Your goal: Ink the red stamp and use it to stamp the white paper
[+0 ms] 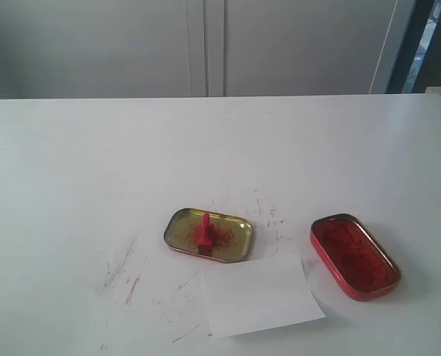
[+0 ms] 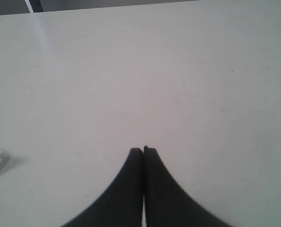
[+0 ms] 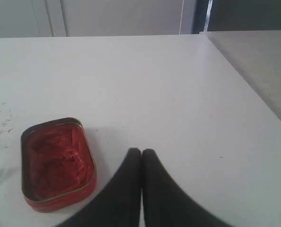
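Both arms' jaws pressed together, empty; red stamp (image 1: 205,233) upright in gold tin (image 1: 237,232), white paper (image 1: 261,297) just beside.

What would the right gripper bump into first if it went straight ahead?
Probably nothing: the shut right gripper points over bare table, and the red ink tin sits off to one side. Depth is unclear.

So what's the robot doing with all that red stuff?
Nothing is being held right now. The left gripper and right gripper are both shut and empty, over the table. The red stamp stands in the gold tin. The ink tin lies open beside it, and the white paper lies in front with no stamp mark I can see. So stamping hasn't started.
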Motion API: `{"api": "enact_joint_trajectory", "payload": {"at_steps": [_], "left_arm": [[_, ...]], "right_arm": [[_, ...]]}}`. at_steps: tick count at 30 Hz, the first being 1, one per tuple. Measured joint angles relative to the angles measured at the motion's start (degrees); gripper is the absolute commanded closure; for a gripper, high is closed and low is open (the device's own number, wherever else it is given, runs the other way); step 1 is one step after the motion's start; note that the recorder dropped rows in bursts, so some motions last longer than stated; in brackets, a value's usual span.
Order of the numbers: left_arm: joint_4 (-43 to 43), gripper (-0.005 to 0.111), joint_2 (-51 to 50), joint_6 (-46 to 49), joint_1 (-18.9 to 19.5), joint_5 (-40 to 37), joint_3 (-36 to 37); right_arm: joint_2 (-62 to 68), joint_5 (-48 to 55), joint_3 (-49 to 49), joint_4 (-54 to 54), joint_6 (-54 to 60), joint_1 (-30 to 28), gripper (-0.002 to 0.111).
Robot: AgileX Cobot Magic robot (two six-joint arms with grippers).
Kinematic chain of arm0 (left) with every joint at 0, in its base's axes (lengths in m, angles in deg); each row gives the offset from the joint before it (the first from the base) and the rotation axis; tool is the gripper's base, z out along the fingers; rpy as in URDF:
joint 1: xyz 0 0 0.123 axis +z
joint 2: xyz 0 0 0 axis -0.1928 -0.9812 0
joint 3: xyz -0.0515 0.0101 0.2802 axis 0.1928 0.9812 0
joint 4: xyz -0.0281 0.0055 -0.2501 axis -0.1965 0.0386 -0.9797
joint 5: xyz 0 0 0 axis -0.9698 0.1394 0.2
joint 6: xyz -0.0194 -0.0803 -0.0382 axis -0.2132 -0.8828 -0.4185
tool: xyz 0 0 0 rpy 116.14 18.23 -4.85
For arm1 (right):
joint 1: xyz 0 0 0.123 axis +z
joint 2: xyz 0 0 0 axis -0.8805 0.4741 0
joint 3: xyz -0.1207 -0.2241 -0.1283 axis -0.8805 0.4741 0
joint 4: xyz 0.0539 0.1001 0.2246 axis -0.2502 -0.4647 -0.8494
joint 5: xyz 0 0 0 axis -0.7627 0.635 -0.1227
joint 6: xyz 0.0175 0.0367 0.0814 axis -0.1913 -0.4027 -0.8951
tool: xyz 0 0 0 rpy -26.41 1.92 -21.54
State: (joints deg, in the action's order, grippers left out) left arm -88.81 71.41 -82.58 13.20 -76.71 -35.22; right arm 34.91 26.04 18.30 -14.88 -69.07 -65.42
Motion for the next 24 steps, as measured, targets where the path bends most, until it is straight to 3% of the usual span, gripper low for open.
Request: {"api": "enact_joint_trajectory", "payload": {"at_steps": [8, 24], "left_arm": [[0.0, 0.107, 0.0, 0.0, 0.0, 0.0, 0.0], [0.0, 0.107, 0.0, 0.0, 0.0, 0.0, 0.0]], "right_arm": [[0.0, -2.35, 0.0, 0.0, -0.27, 0.0, 0.108], [0.0, -22.2, 0.0, 0.0, -0.64, 0.0, 0.108]]}}
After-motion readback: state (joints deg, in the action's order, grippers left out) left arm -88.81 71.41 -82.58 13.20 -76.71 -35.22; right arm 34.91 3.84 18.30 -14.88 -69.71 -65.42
